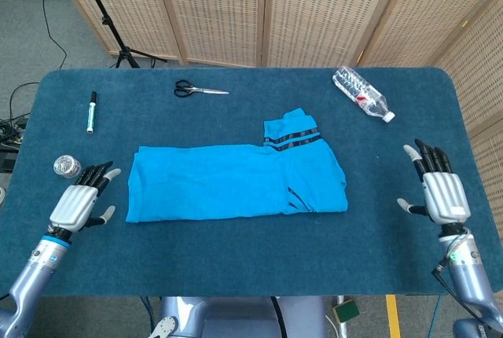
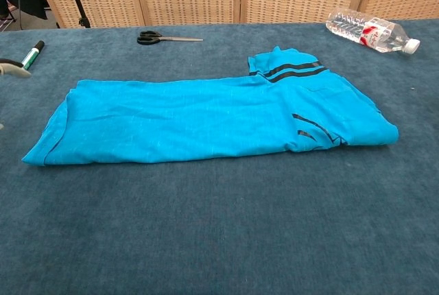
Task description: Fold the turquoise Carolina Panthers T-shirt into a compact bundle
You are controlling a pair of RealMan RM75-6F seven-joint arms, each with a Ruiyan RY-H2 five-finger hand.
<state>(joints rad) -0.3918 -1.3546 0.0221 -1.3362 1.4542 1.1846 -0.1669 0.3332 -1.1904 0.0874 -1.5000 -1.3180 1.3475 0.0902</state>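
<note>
Head view: blue table [image 1: 236, 267] carries everything, with wicker screens [image 1: 314, 8] standing behind it. T-shirt [image 1: 236, 181] lies near the table's middle, folded into a long band running left to right; one sleeve with dark stripes sticks out toward the far edge at its right end, and more dark marking shows at the near right corner. The chest view shows the same band, its left end a rounded fold, its right end thicker.

Left hand [image 1: 77, 200] hovers just beside the shirt's left end, apart from the cloth, palm down, fingers spread and holding nothing. Only a sliver of it shows at the left edge of the chest view. Right hand [image 1: 442, 189] is near the table's right edge, well apart from the shirt's right end, back of the hand up, fingers straight and splayed, empty. The shirt lies between the two hands, closer to the left one.

Water bottle [image 1: 362, 94] lies on its side at the far right. Scissors [image 1: 198, 89] lie at the far middle-left. Marker [image 1: 91, 112] lies at the far left. A small round clear object [image 1: 67, 167] sits just beyond the left hand; what it is I cannot tell
</note>
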